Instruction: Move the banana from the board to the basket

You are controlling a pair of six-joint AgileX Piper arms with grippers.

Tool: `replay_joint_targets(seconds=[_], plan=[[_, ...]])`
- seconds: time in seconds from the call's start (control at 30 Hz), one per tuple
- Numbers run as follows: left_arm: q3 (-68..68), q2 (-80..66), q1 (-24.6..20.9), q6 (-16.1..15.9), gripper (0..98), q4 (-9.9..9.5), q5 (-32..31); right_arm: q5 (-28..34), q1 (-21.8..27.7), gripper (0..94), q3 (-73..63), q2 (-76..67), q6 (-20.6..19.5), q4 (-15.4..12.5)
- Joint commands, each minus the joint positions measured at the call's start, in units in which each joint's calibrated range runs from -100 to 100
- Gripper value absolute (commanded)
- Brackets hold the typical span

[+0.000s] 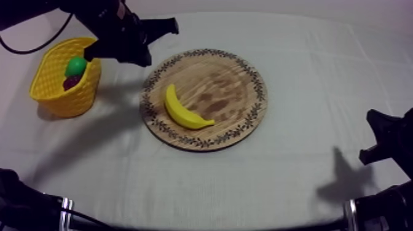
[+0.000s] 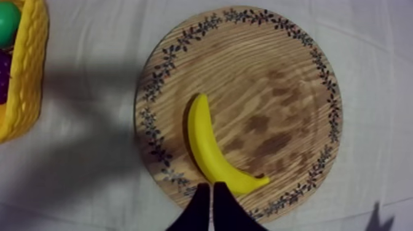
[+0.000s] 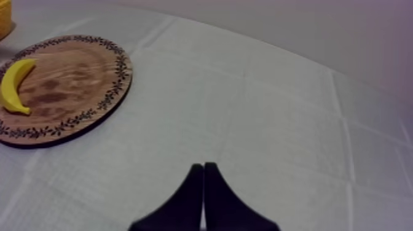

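Observation:
A yellow banana lies on the left part of the round wooden board, curved, with its tip towards the board's front rim. The yellow basket stands left of the board. My left gripper hangs above the table between the basket and the board's far rim. In the left wrist view its fingers lie together as a narrow wedge, shut on nothing, and the gripper is well above and away from the banana. My right gripper is shut and empty over bare cloth, far right of the board.
The basket holds a green fruit and a dark purple one. My right arm rests low at the table's right side. Open cloth lies in front of the board and to its right.

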Motion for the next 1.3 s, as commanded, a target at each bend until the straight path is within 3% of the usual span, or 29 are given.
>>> replay_joint_targets(seconds=[0.0,0.17,0.33,0.6,0.97,1.27], plan=[[0.41,-0.06,-0.02,0.19,12.0,0.11,-0.23,0.0,0.0,0.3,-0.05,0.0,0.01,-0.01],[1.91,-0.09,-0.23,-0.31,52.0,1.47,-0.2,0.0,0.0,0.3,-0.05,0.0,0.01,-0.01],[3.34,0.01,-0.22,0.74,69.2,1.4,0.12,0.0,0.0,0.3,-0.05,0.0,0.01,-0.01],[3.92,0.72,-0.35,1.14,73.1,3.35,0.92,0.0,0.0,0.3,-0.05,0.0,0.01,-0.01],[2.21,7.59,0.0,-0.6,72.4,8.71,3.83,0.0,0.0,0.3,-0.05,0.0,0.01,-0.01],[-0.39,14.75,0.71,-0.66,72.2,10.19,4.24,0.0,0.0,0.3,-0.05,0.0,0.05,-0.01]])
